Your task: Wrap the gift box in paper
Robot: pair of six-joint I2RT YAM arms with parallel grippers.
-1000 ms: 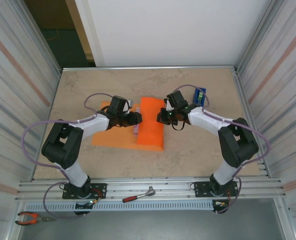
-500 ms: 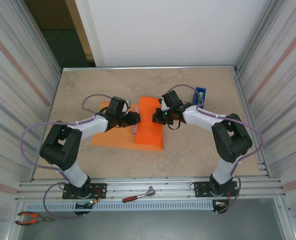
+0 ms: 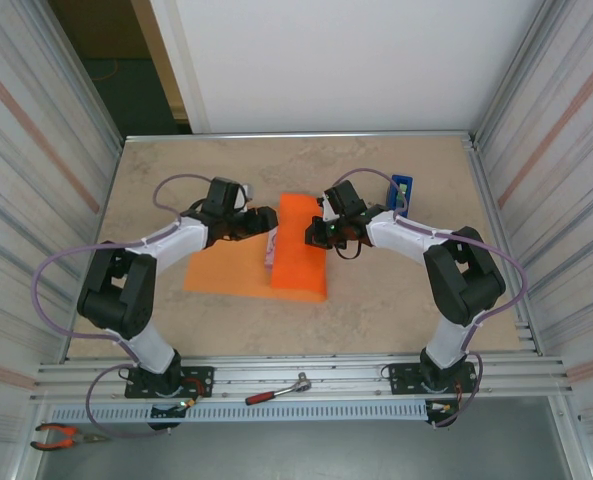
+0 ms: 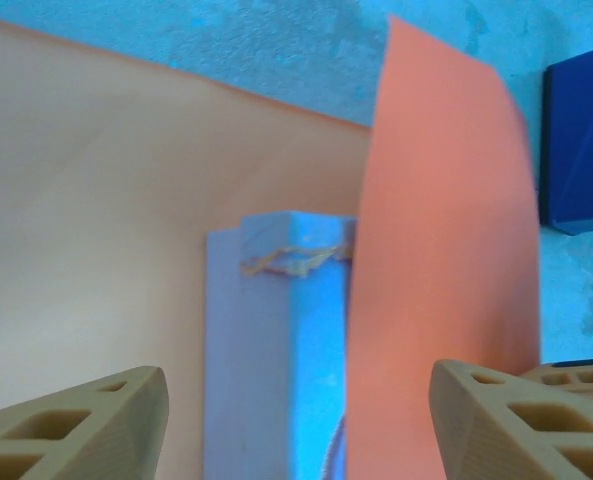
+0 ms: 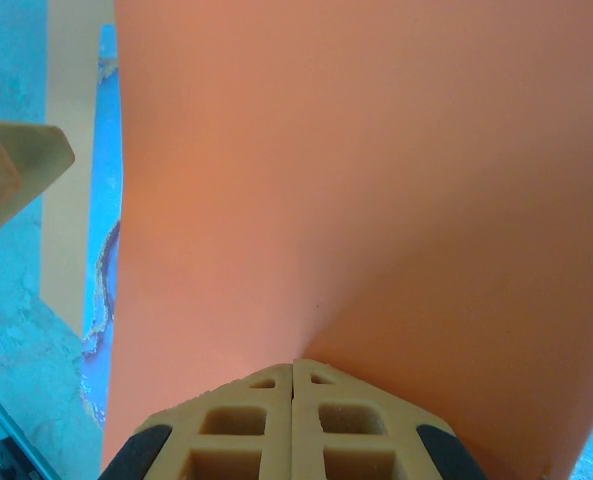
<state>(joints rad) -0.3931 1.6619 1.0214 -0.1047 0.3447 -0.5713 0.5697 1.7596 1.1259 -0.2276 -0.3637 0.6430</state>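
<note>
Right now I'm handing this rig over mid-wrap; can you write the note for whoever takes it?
Left tool: open, holding nothing, above the gift box.
Right tool: shut, tips against the folded paper.
Things: the box sits on the sheet at mid-table. One flap curves over it from the right, and the left part lies flat. The blue tape dispenser is at the far right.
Done: first flap brought over the box.
Left: fold the flat left side over, close the ends, tape.
</note>
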